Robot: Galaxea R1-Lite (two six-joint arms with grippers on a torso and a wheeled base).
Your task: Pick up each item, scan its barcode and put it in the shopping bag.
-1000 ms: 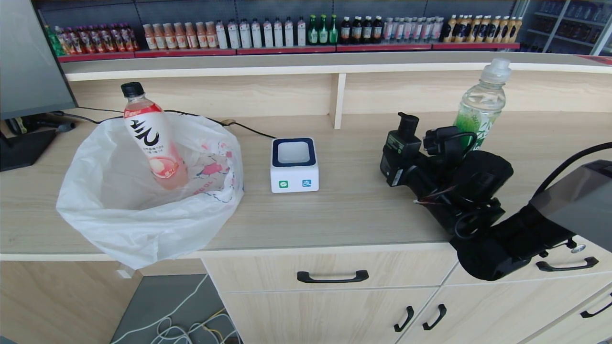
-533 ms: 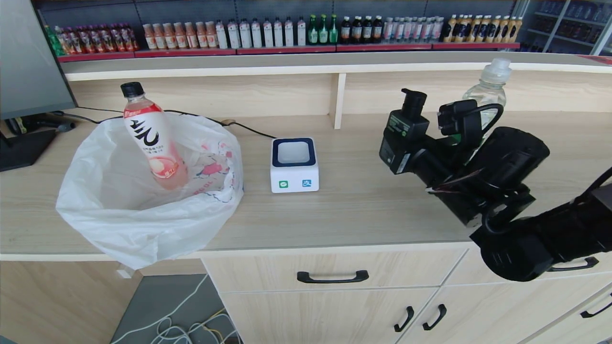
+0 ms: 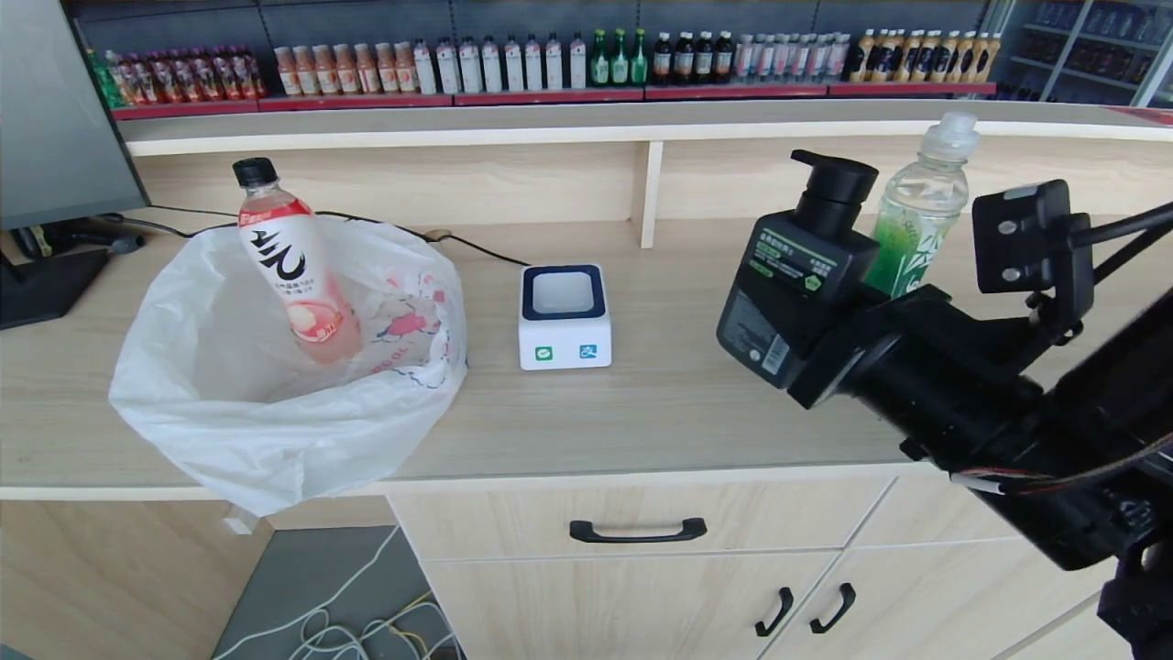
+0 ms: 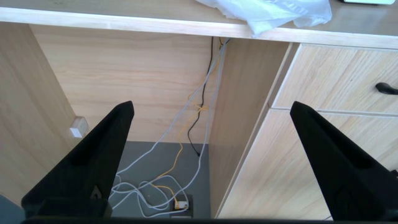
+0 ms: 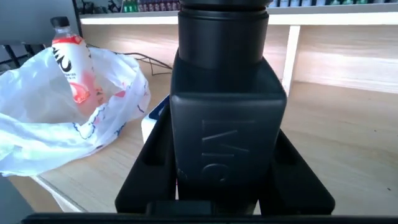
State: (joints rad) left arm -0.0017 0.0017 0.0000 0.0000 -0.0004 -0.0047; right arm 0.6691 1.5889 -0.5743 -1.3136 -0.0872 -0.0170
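My right pincer [image 5: 221, 180] is clamped on the black square-bodied plastic pump bottle [image 3: 793, 284], one finger pressed to each flat side of its body. I hold it tilted, pump head up and leaning away from me, and it looks clear of the light wooden tabletop [image 3: 660, 403]. A green label and a small white printed patch show on the faces seen from the head view. The bottle hangs to the right of the white box scanner with the dark blue window frame [image 3: 564, 316], well apart from it. Just behind the bottle, a clear plastic bottle with a green label and pale cap [image 3: 921, 206] stands upright on the tabletop. Left of the scanner sits the white translucent plastic shopping bag [image 3: 275, 403], mouth open, its lower side drooping over the tabletop's front edge. A pink drink bottle with a black cap [image 3: 298, 275] leans inside it. My left pincer [image 4: 208, 162] is spread wide with nothing in it, low in front of the cabinet, below the tabletop edge, above loose cables on the grey floor [image 4: 155, 193].
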